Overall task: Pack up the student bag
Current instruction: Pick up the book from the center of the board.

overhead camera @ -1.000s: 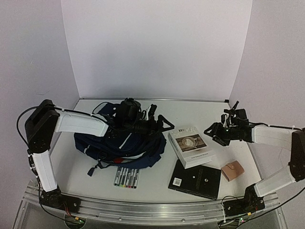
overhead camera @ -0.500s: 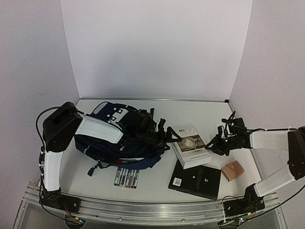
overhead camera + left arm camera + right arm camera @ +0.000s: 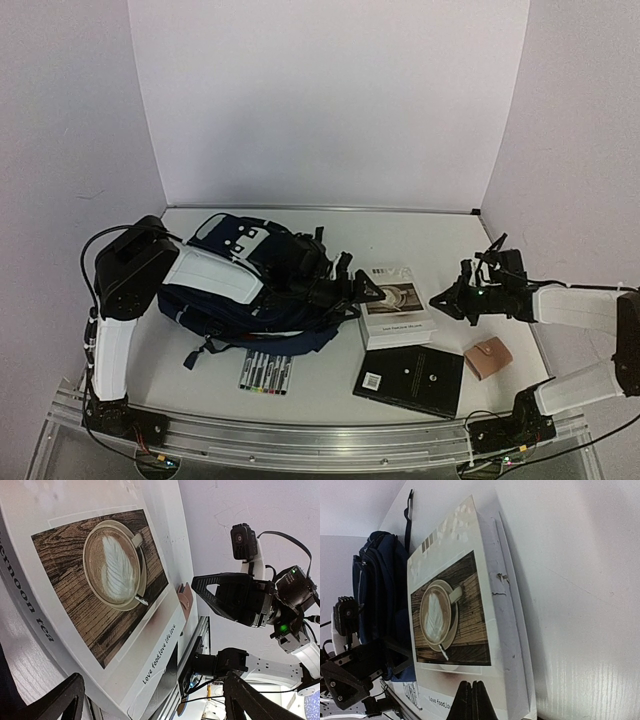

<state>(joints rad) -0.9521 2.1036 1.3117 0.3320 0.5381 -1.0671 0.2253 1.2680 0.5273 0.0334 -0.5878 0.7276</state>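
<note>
A large dark navy student bag (image 3: pixel 250 290) lies on its side at the left-centre of a white table (image 3: pixel 420 235), partly under the left arm. Just to its right sits a thick white book (image 3: pixel 395 305) with a latte photo on its cover. In front of that lies a flat black book (image 3: pixel 410 378). A row of markers (image 3: pixel 266 372) sits before the bag, and a small tan wallet (image 3: pixel 487 358) lies at the right.

The left gripper (image 3: pixel 355 288) is at the white book's bag-side edge with its jaws wide apart and nothing in them. The right gripper (image 3: pixel 448 300) is just beside the opposite edge, fingers pressed together and empty.

The step looks like getting the white book toward the bag. The closed fingers should stay low against the book's edge and push squarely, so that it slides into the waiting jaws without twisting.

Only the overhead view shows the whole bag, the markers and the black book. The left wrist view alone makes the cover's whole printed line legible. The right wrist view shows scuffs along the book's side. No view shows whether the bag's opening is unzipped.
</note>
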